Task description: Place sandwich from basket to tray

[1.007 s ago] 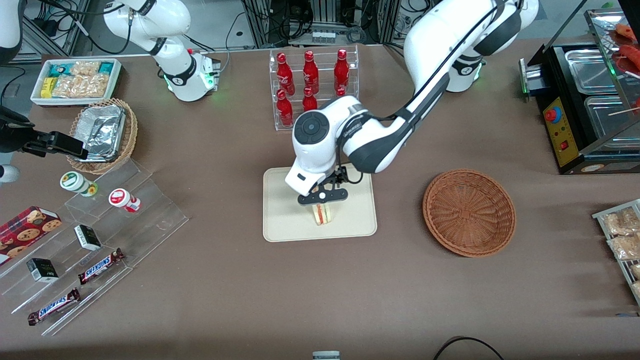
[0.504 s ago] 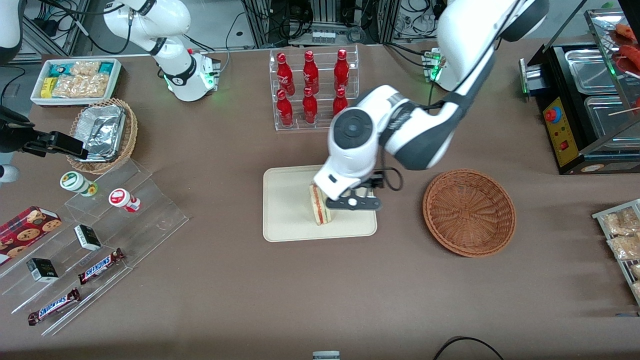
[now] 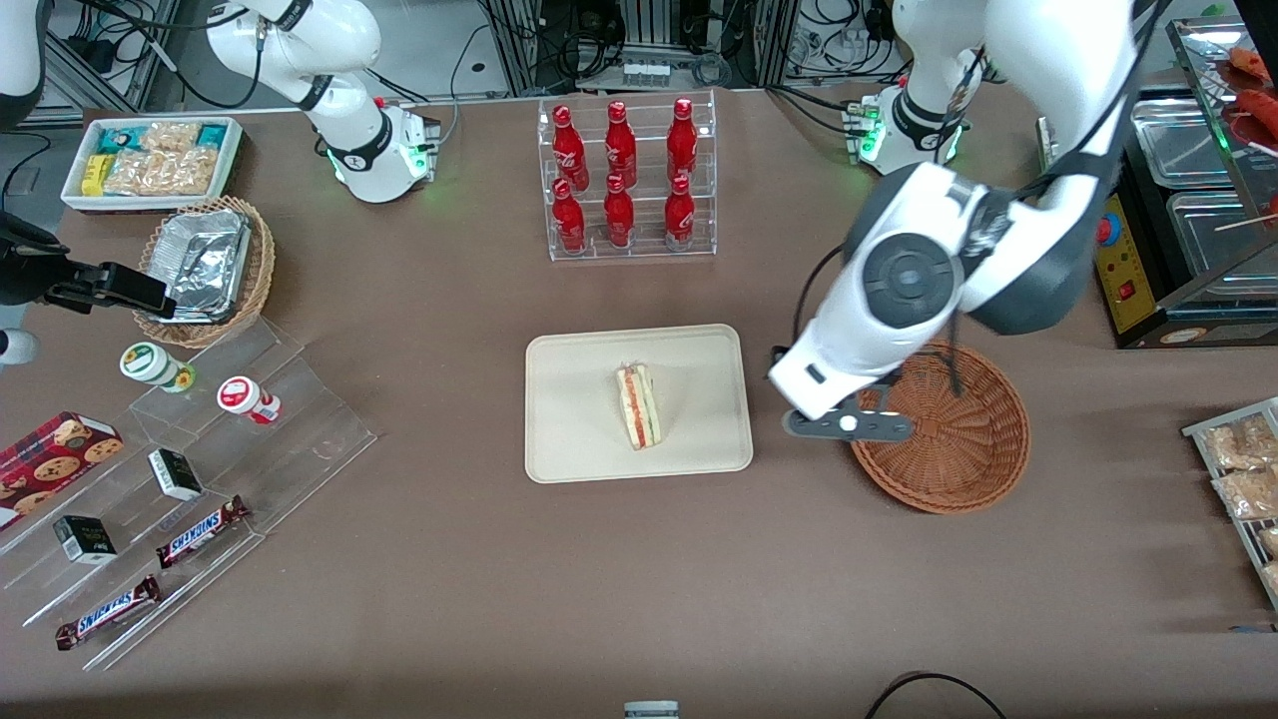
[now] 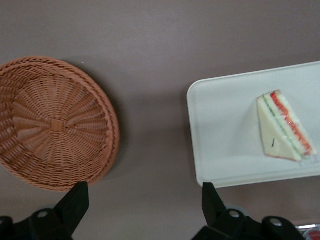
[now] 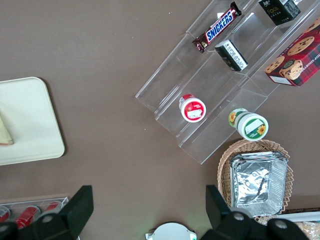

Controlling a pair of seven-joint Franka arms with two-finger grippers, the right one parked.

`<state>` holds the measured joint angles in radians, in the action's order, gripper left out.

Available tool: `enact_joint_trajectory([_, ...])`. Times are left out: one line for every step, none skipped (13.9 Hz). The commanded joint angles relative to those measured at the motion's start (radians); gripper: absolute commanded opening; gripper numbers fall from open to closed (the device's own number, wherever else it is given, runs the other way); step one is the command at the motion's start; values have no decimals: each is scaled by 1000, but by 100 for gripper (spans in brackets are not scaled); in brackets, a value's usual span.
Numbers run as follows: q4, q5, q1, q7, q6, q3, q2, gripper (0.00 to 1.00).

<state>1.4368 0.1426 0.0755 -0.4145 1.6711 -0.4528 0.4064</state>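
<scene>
The sandwich point(image 3: 639, 406) point(image 4: 284, 126), a pale wedge with red and green layers, lies free on the cream tray point(image 3: 579, 439) point(image 4: 220, 125) near its middle. The reddish-brown basket point(image 3: 949, 439) point(image 4: 55, 122) sits empty beside the tray, toward the working arm's end. My gripper point(image 3: 847, 424) point(image 4: 142, 200) hangs above the table over the gap between tray and basket, at the basket's rim. It is open, its black fingers point(image 4: 75, 200) spread wide with only bare tabletop between them.
A clear rack of red bottles point(image 3: 626, 180) stands farther from the front camera than the tray. Toward the parked arm's end are a tan basket with foil containers point(image 3: 205, 270) and acrylic steps with snacks point(image 3: 200, 469). A black appliance point(image 3: 1168, 220) stands near the working arm.
The gripper has let go of the sandwich, risen off the tray and swung sideways to the basket's rim. The sandwich stays lying on the tray.
</scene>
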Motion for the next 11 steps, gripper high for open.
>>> enact_joint_trajectory([123,-38,-72,85,-4,-6,-121,100])
enact_joint_trajectory([137,-38,-77,86,-4,-1,-133,100])
enact_joint_trajectory([140,-38,-92,88,-5,0,-141,100])
enact_joint_trajectory([157,-38,-103,97,-7,2,-156,100])
enact_joint_trajectory([189,-40,-129,129,-4,2,-185,100])
enact_joint_trajectory([217,-53,-132,158,1,6,-213,100])
enact_joint_trajectory([231,-72,-125,189,-4,44,-236,100])
enact_joint_trajectory([234,-86,-114,216,-10,80,-253,100])
enact_joint_trajectory([240,-98,-109,250,-33,95,-273,100])
enact_joint_trajectory([241,-101,-108,279,-62,118,-293,100])
enact_joint_trajectory([241,-103,-105,313,-95,146,-311,100])
